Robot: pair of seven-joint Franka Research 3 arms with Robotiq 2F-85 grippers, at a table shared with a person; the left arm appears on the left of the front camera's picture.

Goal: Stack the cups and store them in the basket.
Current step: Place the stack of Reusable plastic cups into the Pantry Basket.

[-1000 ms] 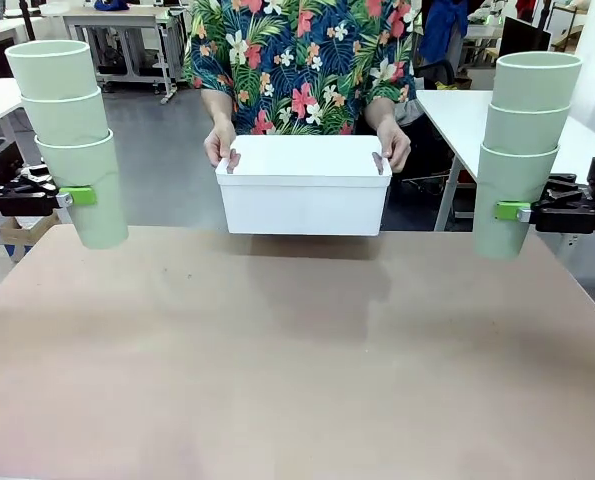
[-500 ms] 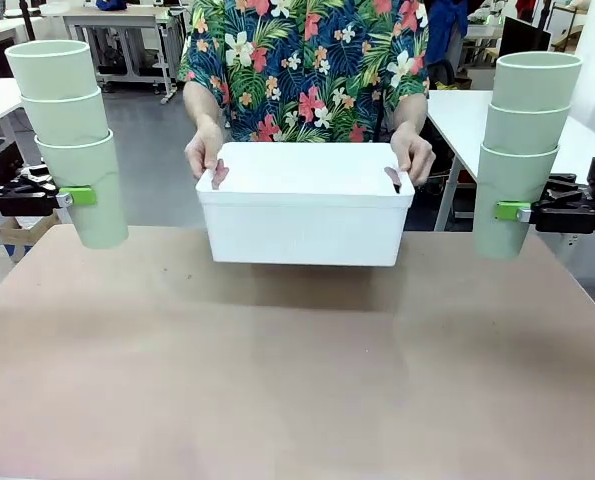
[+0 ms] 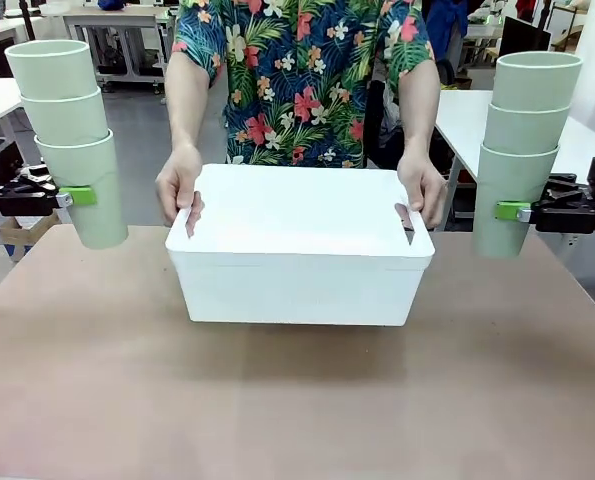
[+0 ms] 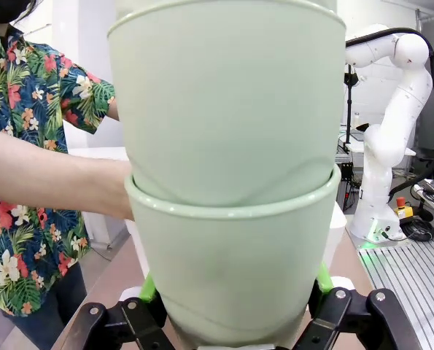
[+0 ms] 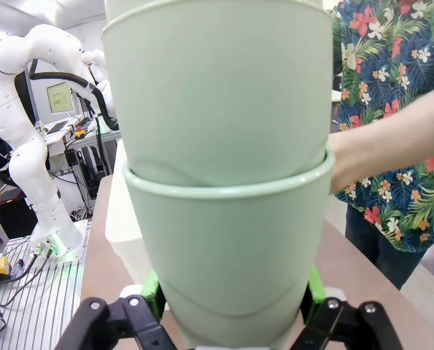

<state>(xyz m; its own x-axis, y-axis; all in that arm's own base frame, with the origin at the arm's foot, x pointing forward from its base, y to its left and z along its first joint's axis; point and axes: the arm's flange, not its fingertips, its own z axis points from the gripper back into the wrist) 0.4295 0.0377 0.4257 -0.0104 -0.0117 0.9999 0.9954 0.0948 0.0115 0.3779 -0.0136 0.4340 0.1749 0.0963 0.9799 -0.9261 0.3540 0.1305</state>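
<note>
At the left edge of the front view my left gripper (image 3: 85, 196) is shut on the bottom cup of a stack of three pale green cups (image 3: 69, 130), held upright above the table. On the right, my right gripper (image 3: 507, 211) is shut on another stack of three cups (image 3: 522, 140). Each wrist view looks at its own stack close up, left cups (image 4: 231, 182) and right cups (image 5: 224, 182), with green pads (image 4: 148, 289) (image 5: 149, 286) pressed to the bottom cup. A person's hands (image 3: 177, 185) hold the white basket (image 3: 299, 275) by its handle slots over the table's middle.
The brown table (image 3: 297, 400) has free room in front of the basket. The person in a flowered shirt (image 3: 297, 70) stands at the far side. White tables stand behind at the right (image 3: 467, 115) and the left.
The person has brought the basket forward and down, from the table's far edge to its middle. Both arms and their cup stacks have stayed still.
</note>
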